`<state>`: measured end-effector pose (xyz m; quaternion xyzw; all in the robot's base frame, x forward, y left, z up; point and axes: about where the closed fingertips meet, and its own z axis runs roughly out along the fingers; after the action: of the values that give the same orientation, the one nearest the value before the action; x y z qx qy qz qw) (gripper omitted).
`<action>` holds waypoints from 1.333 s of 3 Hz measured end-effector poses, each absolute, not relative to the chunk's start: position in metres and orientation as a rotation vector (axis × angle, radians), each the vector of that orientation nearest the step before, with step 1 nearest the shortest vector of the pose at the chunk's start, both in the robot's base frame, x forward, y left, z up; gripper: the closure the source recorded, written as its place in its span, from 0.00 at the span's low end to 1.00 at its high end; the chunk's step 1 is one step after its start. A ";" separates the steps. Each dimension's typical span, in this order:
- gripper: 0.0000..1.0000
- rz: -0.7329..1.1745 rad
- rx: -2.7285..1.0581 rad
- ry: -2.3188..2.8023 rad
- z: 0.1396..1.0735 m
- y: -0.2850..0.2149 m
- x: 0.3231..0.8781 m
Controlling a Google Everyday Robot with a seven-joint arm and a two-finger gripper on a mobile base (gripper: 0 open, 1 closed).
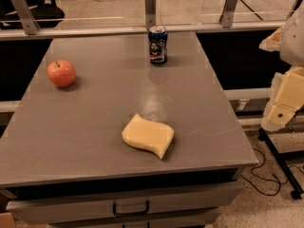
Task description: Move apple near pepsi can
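The apple point(61, 73), likely firm and slick, best gripped across its middle, sits far left on the table point(95, 127), well apart from the can point(157, 44); the gripper point(284, 103) hangs off right, its jaws open.

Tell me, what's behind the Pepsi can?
A metal post rising from a rail along the table's far edge; the Pepsi can covers a bit of that rail. The claw hangs beside the table's right side.
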<state>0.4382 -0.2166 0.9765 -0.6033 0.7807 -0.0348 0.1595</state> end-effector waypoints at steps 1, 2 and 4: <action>0.00 -0.100 -1.724 2.231 0.977 -0.217 0.438; 0.00 0.010 -1.751 2.144 0.965 -0.174 0.452; 0.00 0.318 -1.907 1.743 0.960 0.017 0.474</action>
<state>0.4736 0.0166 0.9600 -0.7063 0.6455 0.1177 0.2658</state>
